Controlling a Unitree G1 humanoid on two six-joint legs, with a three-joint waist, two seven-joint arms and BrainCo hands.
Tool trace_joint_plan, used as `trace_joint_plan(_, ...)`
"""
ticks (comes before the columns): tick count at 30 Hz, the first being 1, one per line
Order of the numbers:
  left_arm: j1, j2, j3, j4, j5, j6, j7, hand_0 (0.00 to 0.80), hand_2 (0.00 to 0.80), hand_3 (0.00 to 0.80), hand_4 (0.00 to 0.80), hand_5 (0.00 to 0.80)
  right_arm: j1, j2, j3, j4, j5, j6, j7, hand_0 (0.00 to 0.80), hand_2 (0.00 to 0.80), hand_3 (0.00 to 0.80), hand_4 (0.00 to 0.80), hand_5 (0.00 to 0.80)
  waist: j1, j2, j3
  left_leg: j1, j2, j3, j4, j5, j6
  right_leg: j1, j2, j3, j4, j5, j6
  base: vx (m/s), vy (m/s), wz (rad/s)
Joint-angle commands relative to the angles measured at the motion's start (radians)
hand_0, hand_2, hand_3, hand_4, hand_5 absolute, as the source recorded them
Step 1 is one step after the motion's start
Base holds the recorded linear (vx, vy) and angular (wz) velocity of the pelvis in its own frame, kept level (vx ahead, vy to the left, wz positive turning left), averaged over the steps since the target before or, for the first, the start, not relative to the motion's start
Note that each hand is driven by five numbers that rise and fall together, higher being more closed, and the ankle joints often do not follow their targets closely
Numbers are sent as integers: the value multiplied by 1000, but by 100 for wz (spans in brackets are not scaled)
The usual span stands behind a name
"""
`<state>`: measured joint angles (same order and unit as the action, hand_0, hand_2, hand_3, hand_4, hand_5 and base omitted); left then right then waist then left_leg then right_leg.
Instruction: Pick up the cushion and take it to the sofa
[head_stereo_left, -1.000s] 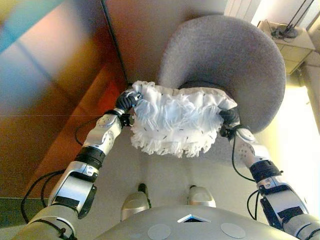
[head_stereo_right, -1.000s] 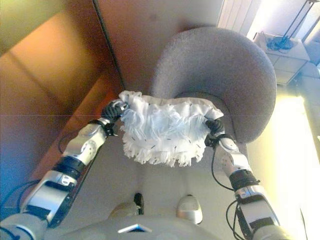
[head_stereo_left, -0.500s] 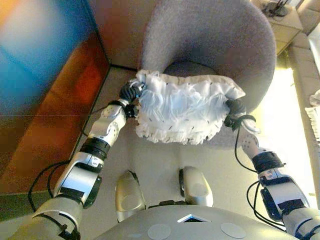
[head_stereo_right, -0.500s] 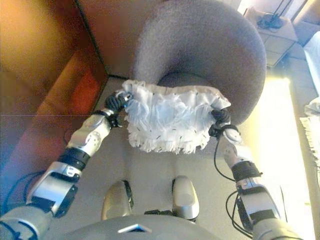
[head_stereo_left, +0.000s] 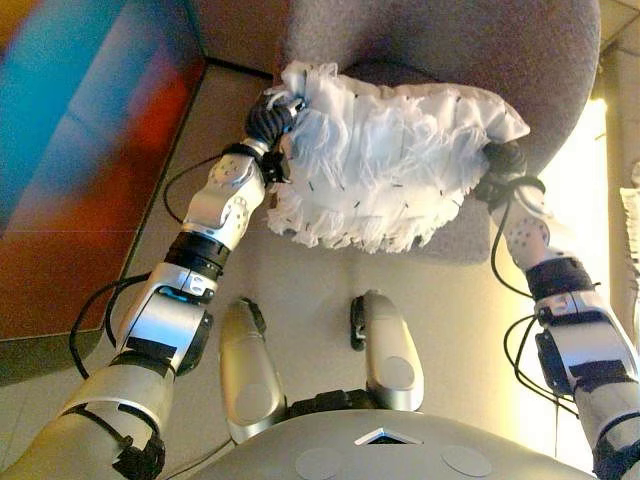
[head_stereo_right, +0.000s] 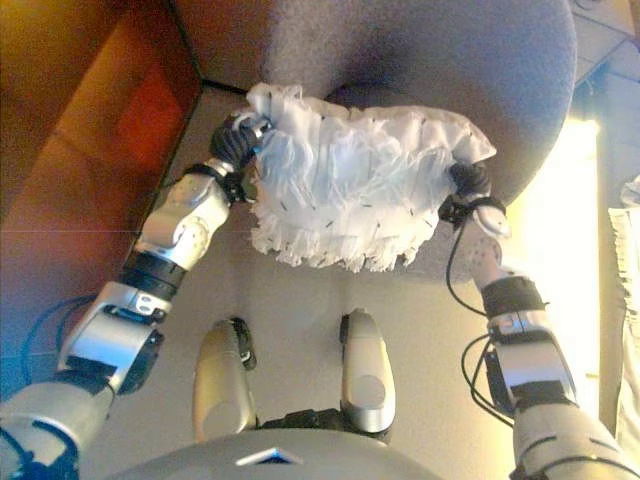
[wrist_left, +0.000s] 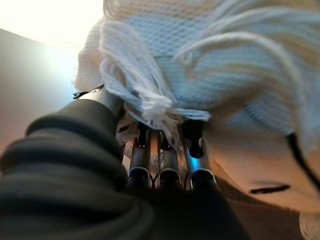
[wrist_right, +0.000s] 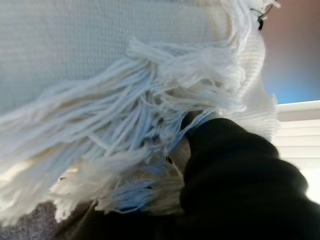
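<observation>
A white fringed cushion hangs between my two hands, above the seat front of a round grey sofa chair. My left hand presses on the cushion's left end. In the left wrist view its fingers run straight into the fringe. My right hand is against the cushion's right end. In the right wrist view only its dark cover shows, with the fringe draped over it.
A reddish-brown wooden wall panel stands close on the left. Beige floor lies under the cushion. Another white fringed thing shows at the right edge, beside a bright strip of floor.
The whole picture has shifted: the sofa chair now sits nearer and higher in view. The cushion stays held between both hands and now overlaps the seat's front.
</observation>
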<state>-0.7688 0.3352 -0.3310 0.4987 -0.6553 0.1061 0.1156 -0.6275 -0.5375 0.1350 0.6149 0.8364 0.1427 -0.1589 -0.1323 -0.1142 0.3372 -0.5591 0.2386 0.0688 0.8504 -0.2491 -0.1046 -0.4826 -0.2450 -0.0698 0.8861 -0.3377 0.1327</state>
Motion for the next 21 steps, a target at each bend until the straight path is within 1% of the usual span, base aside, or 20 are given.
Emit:
trace_joint_plan(1,-33,-55,-118,-45,-33,3,-31,800,800,800,800,800,-137,-31,-14,-4,59,-40,41,800,800,800,800,800,26,28,-51,154,159,-80,-23,-43,-87,-24,-75,99,-86,191,91,172,-13,5)
trace_joint_plan(3,-2,-58,-122,-58,-38,10,-35,800,800,800,800,800,-126,-29,-25,21,59,-32,39,800,800,800,800,800,30,31,-62,158,174,-87,-10,-41,-96,-14,-86,102,-75,183,97,198,-22,12)
trace_joint_plan(6,30,-76,-131,-80,-64,22,-12,800,800,800,800,800,-116,-30,-36,46,46,-26,23,800,800,800,800,800,36,35,-72,170,193,-98,8,-40,-110,8,-101,103,-60,170,104,209,-19,29)
trace_joint_plan(9,53,-99,-147,-106,-78,44,4,800,800,800,800,800,-114,-50,-46,53,40,-10,9,800,800,800,800,800,40,37,-85,187,208,-109,12,-33,-123,34,-108,101,-55,160,110,205,-22,20)
trace_joint_plan(11,68,-108,-166,-134,-78,55,5,800,800,800,800,800,-115,-75,-54,54,48,1,4,800,800,800,800,800,44,36,-93,197,212,-118,8,-24,-132,48,-108,97,-58,159,115,182,-27,-2)
trace_joint_plan(15,79,-130,-190,-171,-109,57,32,800,800,800,800,800,-144,-118,-50,68,65,14,10,800,800,800,800,800,43,36,-109,218,219,-121,-19,5,-147,73,-102,90,-80,162,119,140,-10,-1)
trace_joint_plan(21,76,-164,-216,-217,-167,56,88,800,800,800,800,800,-215,-173,-21,82,64,40,25,800,800,800,800,800,42,36,-130,235,220,-115,-66,46,-157,93,-98,85,-113,172,123,108,3,-5)
